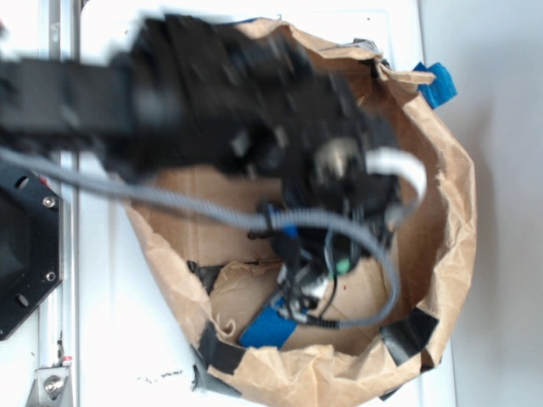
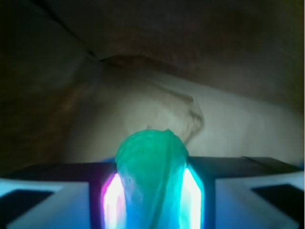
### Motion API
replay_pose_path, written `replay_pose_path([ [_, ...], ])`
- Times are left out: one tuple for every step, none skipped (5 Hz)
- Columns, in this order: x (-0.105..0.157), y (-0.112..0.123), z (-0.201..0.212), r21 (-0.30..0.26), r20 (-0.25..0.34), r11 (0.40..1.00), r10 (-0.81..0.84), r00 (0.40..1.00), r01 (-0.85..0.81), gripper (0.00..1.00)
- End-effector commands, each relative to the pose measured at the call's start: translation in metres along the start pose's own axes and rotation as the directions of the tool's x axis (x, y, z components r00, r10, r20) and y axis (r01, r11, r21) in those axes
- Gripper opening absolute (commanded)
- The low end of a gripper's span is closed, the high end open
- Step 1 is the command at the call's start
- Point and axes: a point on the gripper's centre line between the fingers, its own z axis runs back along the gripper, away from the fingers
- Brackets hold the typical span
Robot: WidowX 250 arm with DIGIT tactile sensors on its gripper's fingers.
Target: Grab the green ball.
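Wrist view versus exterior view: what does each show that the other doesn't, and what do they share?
Only the wrist view shows the grip up close: the green ball sits squeezed between two glowing fingers, brown paper blurred behind. Only the exterior view shows the setting: the arm reaching into a torn brown paper enclosure patched with black tape, a gray cable, and a blue object on the floor. Both show the gripper over brown paper; in the exterior view, the ball is only a green speck.

I work on a lab bench: my arm is bolted to a black base plate (image 1: 21, 254), over a taped paper-bag pen (image 1: 441, 220) on a white tabletop (image 1: 492, 127).
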Motion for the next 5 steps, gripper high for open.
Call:
replay_pose_path([
  [-0.003, 0.02, 0.086, 0.022, 0.053, 0.965, 0.259, 0.964, -0.261, 0.0],
  [-0.005, 0.019, 0.096, 0.167, 0.032, 0.905, 0.392, 0.92, -0.391, 0.0],
  [-0.047, -0.012, 0.096, 0.292, -0.025, 0.901, 0.344, 0.939, -0.322, 0.0],
  [-0.068, -0.029, 0.096, 0.321, -0.012, 0.898, 0.322, 0.947, -0.301, 0.0],
  [-0.052, -0.025, 0.089, 0.323, -0.006, 0.898, 0.317, 0.948, -0.298, 0.0],
])
